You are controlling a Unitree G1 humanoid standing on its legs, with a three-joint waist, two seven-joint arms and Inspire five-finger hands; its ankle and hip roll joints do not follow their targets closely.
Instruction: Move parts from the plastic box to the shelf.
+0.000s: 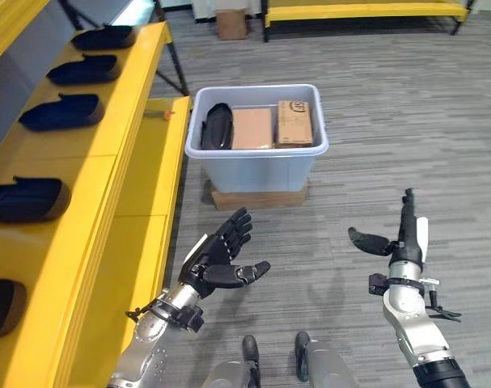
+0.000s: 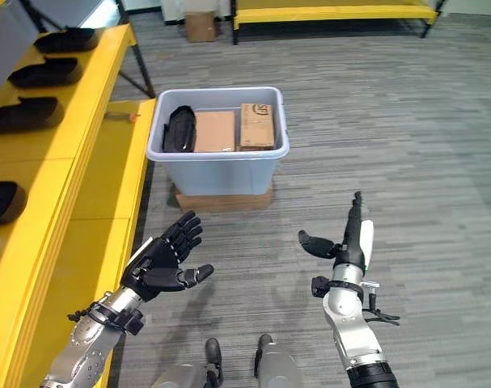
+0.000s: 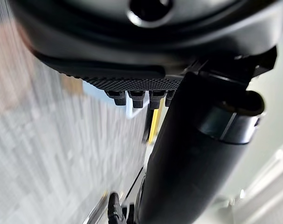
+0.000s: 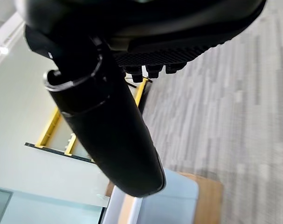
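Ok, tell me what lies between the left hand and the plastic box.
Grey carpet and the brown base under the box, seen in the left eye view. The open left hand hangs short of the plastic box, with nothing else between them.

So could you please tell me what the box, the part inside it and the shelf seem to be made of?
The box looks like pale blue-grey moulded plastic, smooth with a rolled rim. The black part inside it seems to be moulded plastic or rubber with a dull sheen; the look leaves that open. The shelf has flat, evenly yellow boards, probably painted metal or coated board, on dark legs.
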